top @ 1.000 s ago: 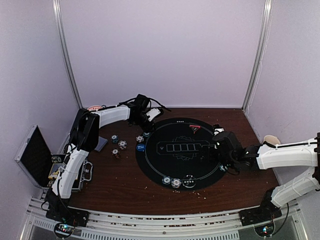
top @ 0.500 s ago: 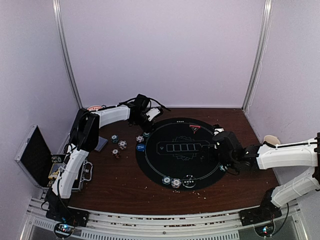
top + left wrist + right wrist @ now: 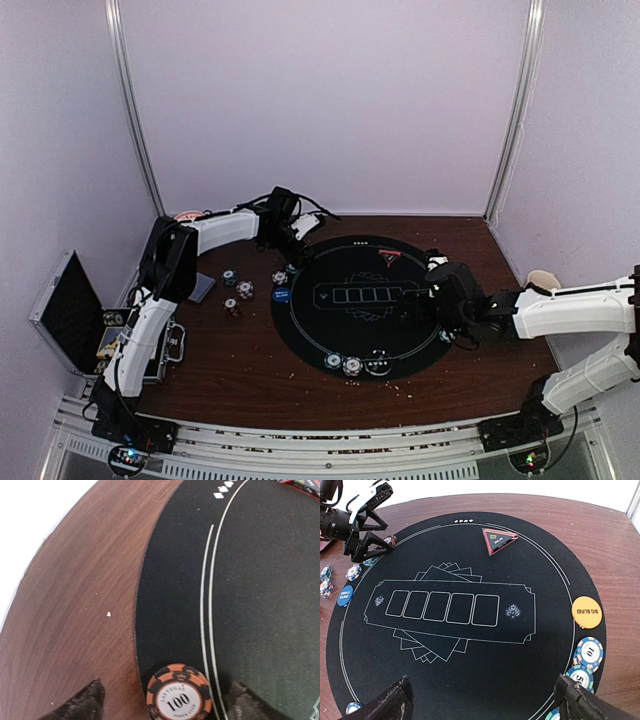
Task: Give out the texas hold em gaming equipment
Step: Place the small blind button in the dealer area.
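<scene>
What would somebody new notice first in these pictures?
The round black poker mat fills the middle of the table, with a red triangle marker at its far edge and an orange Big Blind button at its right edge. At the mat's far left rim, an orange 100 chip lies within the open left gripper.

Left wrist view, upper right corner — the red-triangle marker (image 3: 300,484) is mostly cut off; right wrist view, bottom edge — a teal chip (image 3: 551,715) likewise.
</scene>
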Available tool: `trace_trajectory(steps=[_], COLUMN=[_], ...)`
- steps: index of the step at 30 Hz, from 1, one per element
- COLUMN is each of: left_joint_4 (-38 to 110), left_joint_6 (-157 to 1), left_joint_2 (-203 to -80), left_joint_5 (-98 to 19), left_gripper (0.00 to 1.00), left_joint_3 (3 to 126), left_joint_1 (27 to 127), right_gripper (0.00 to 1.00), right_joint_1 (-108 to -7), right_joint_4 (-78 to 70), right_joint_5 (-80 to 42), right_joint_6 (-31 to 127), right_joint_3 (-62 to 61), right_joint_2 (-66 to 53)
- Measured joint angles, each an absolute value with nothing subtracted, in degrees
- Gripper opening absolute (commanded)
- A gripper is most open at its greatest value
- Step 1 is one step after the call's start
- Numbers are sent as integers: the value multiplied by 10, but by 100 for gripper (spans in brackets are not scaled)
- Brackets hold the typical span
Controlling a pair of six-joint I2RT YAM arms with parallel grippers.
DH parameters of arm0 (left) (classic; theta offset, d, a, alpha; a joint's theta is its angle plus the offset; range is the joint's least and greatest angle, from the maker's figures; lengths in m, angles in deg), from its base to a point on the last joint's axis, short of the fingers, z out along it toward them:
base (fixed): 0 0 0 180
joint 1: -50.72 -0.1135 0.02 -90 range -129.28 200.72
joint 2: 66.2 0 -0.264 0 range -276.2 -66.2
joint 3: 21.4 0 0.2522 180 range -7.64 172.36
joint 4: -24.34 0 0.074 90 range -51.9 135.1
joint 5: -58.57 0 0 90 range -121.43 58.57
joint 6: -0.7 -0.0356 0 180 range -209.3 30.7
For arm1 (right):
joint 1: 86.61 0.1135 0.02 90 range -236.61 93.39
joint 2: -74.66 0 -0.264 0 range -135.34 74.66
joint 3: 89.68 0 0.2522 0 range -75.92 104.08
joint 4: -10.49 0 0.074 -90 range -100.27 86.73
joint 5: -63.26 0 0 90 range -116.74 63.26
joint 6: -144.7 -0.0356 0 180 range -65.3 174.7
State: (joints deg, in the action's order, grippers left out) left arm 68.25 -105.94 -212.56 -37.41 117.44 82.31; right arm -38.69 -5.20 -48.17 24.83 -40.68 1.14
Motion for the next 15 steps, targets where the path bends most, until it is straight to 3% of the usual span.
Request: trace_trajectory(steps=[8, 15], left_joint_4=[721, 706], left_joint_6=[-1069, -1085], left_joint_2=[-2040, -1780], left_joint_5=[-376, -341], left_gripper=[98, 98], left_joint_3=[1170, 971], left_joint_1=[838, 834], right_gripper=[100, 100], right_joint_1=[-387, -387], right_joint_4=[-52, -52], right_joint_5=[-482, -481], right_joint_6=[248, 248], right_joint_3=[-407, -407], right_joint_2=[11, 12])
